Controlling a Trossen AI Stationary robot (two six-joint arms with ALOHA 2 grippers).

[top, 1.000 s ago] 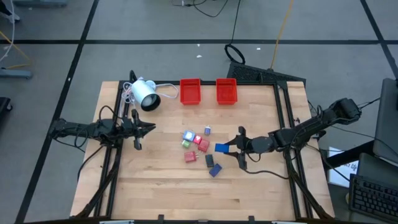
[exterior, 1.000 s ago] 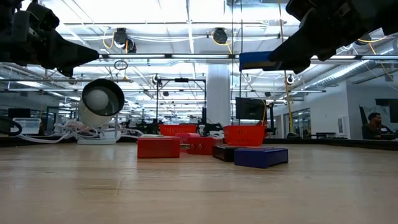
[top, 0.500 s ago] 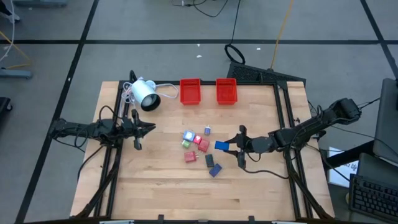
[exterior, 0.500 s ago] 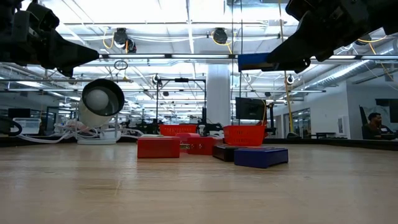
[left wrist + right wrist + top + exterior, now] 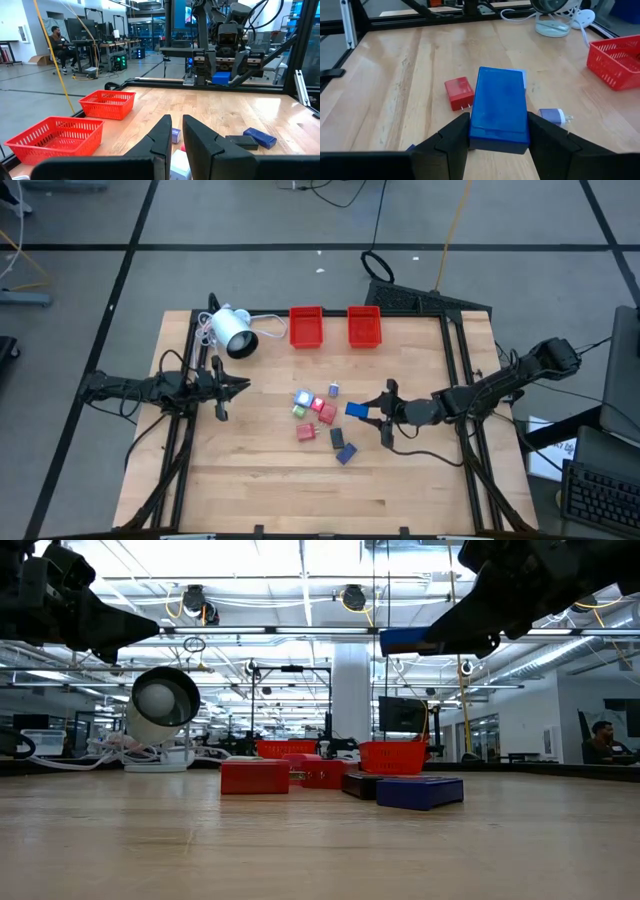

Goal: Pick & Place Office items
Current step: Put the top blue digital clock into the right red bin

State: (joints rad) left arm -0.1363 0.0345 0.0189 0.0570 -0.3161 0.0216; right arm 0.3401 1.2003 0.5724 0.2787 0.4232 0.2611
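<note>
My right gripper [image 5: 372, 412] is shut on a bright blue block [image 5: 357, 411], held in the air just right of the cluster; the block also shows in the low view [image 5: 405, 640]. The other office items lie flat on the table: a pale white-blue piece [image 5: 304, 397], a green one [image 5: 298, 412], red ones [image 5: 322, 408] [image 5: 306, 432], a black one [image 5: 337, 437] and a dark blue one [image 5: 345, 452]. My left gripper [image 5: 243, 384] waits at the table's left, shut and empty, above the table. My right gripper pinches the blue block's two long sides [image 5: 472, 125] between its two fingers [image 5: 452, 137]. The fingers come level from the table's right side and lie along the block. The block is lifted clear of the table, flat face up, sticking out ahead of the fingertips.
Two red trays [image 5: 306, 326] [image 5: 364, 326] stand at the far edge. A white lamp-like device [image 5: 232, 330] with a cable sits at the far left. A small purple-white plug [image 5: 552, 116] and a red block [image 5: 459, 92] lie below the held block. Bare wood lies along the near edge.
My right gripper has carried the blue block a little toward the table's far edge, still shut on it and clear of the table.
</note>
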